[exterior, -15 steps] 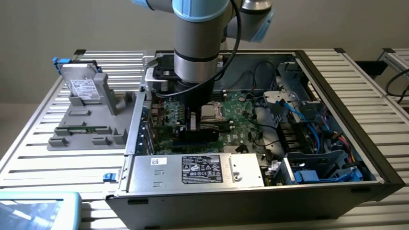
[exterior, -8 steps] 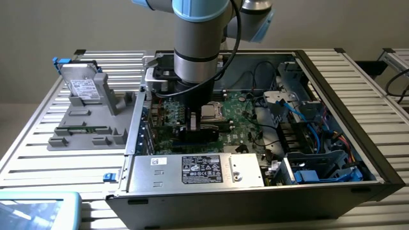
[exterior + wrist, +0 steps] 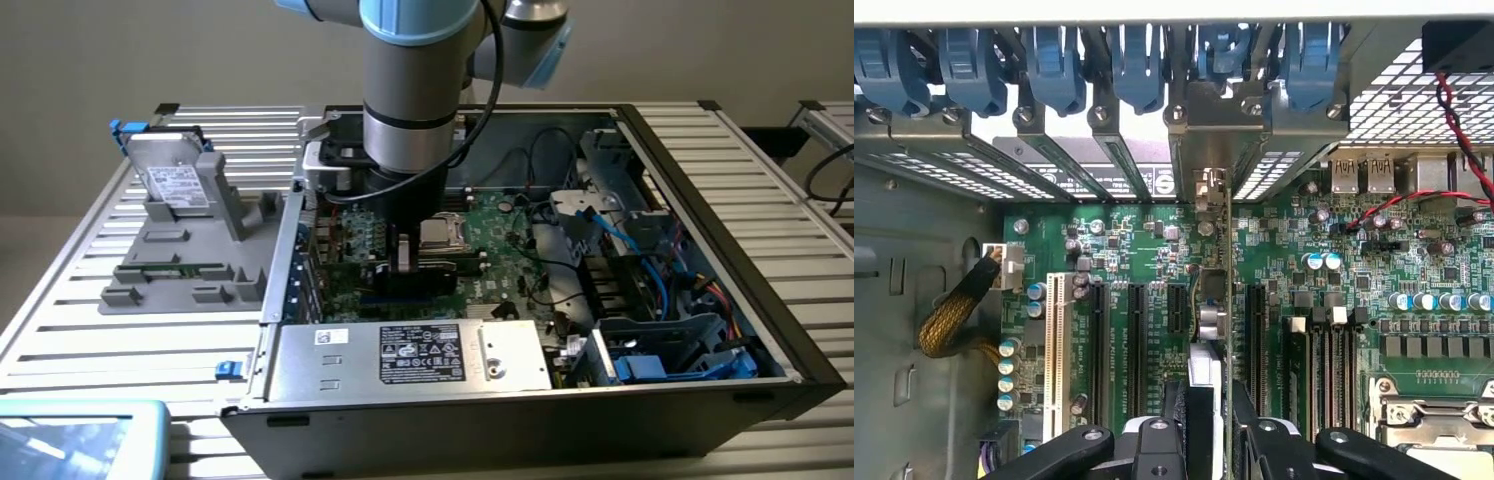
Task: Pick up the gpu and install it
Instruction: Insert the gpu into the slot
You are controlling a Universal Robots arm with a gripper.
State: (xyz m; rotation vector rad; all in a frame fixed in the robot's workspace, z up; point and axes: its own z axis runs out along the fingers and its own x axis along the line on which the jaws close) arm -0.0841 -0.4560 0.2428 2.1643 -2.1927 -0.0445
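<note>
Exterior view, left to right: grey fixture tray (image 3: 180,270) with the hard drive (image 3: 174,180) standing at upper left, then the open PC case (image 3: 747,300) centre-right with the arm plunged into it over the motherboard (image 3: 501,250).

Wrist view: gripper (image 3: 1212,440) partly closed, pinching the gpu (image 3: 1216,300) edge-on between its fingers (image 3: 1154,440). The card's long axis runs from the fingers straight up the frame to its bracket (image 3: 1209,190) at the rear slot openings. It stands vertical over an expansion slot; seating can't be told. Empty slots (image 3: 1134,340) left, another slot and memory slots (image 3: 1319,365) right, tight both sides.
</note>
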